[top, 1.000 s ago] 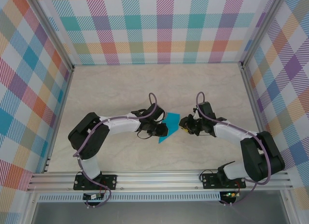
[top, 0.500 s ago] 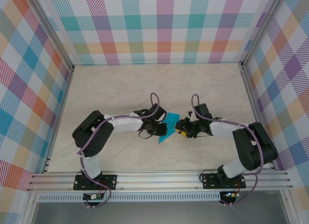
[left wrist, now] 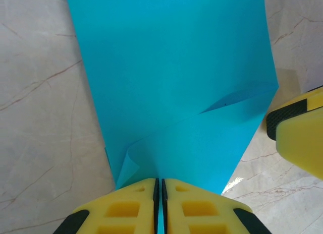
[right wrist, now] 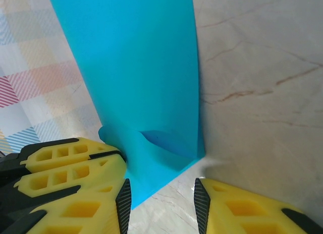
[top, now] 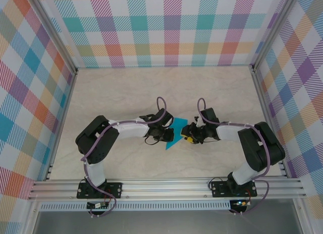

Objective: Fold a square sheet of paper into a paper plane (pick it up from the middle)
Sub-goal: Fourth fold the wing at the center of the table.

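I count one sheet of paper (top: 177, 128), teal and partly folded, sitting mid-worktop (top: 126, 93) between my two pincers. From above, its long axis runs diagonally, with the narrow tip pointing near-left toward the arm bases. The left pincer (left wrist: 160, 186) is clenched on the sheet's edge. The right pincer (right wrist: 162, 193) is released, its fingers apart with the sheet's corner in the gap.

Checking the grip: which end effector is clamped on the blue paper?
The left end effector: its jaws pinch the paper, while the right end effector has jaws apart.
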